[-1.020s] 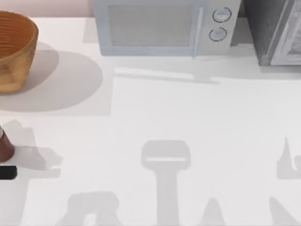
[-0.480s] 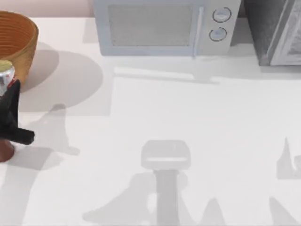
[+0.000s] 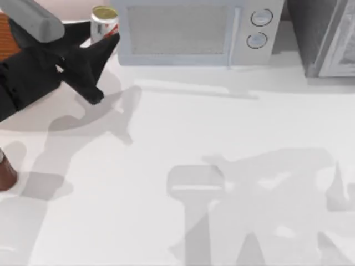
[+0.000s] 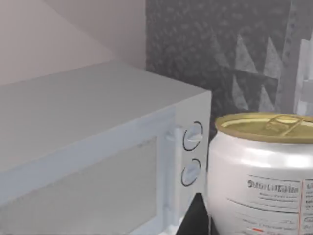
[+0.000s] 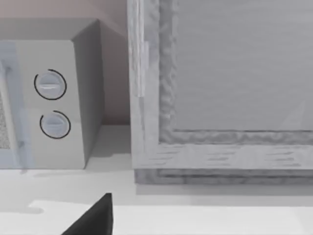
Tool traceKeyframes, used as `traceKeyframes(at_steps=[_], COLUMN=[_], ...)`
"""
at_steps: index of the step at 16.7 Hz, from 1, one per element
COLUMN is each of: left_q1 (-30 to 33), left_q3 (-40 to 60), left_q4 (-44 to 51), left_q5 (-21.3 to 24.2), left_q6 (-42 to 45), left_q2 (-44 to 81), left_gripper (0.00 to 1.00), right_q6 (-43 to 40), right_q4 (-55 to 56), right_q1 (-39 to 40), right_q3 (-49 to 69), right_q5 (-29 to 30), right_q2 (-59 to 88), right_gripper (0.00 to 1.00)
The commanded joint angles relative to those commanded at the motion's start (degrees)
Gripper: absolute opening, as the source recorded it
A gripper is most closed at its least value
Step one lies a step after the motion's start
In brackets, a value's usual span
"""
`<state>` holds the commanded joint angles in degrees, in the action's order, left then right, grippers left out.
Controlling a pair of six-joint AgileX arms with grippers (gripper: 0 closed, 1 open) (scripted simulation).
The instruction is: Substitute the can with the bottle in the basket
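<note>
Top: left gripper (image 3: 102, 39) pinching can (image 3: 104, 21), now lifted out of basket (image 3: 8, 41), left of microwave (image 3: 191, 30); bottle (image 3: 5, 173) remaining well below basket.
Left wrist: can (image 4: 264, 171) beside microwave dials.
Right wrist: right fingers unclear.
Can removed; bottle next.

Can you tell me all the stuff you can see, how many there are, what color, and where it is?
can: one, white with red marks and a gold top, held up at the table's far left, beside the microwave
basket: one, orange-brown, far left edge, mostly hidden behind the left arm
bottle: one, dark reddish-brown, standing at the table's left edge, nearer the front
microwave: one, pale grey with two round knobs, at the back of the table
cabinet: one, grey, back right corner
table: one, white
left gripper: one, black, closed around the can
right gripper: one, black, facing the microwave and cabinet
</note>
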<state>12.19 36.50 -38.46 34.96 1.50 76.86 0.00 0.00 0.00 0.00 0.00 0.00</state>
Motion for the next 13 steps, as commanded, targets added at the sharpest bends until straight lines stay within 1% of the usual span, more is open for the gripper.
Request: traceKeyframes(at_steps=[7, 10, 13], left_q1=[6.50, 8.56, 10.06], left_q3=[18.23, 24.53, 29.39], left_q4=[-19.85, -26.82, -32.28], left_q5=[18.50, 25.00, 30.07], left_q6=[0.18, 0.10, -0.02], left_q2=[37.05, 50.34, 60.82], left_gripper=[0.00, 0.00, 0.00], right_q6=[0.00, 0.00, 0.00], right_q4=[0.00, 0.00, 0.00], right_q1=[0.00, 0.00, 0.00], right_q3=[0.00, 0.00, 0.00], right_q5=[0.00, 0.00, 0.00], right_q2=[0.00, 0.00, 0.00], right_gripper=[1.00, 1.00, 1.00])
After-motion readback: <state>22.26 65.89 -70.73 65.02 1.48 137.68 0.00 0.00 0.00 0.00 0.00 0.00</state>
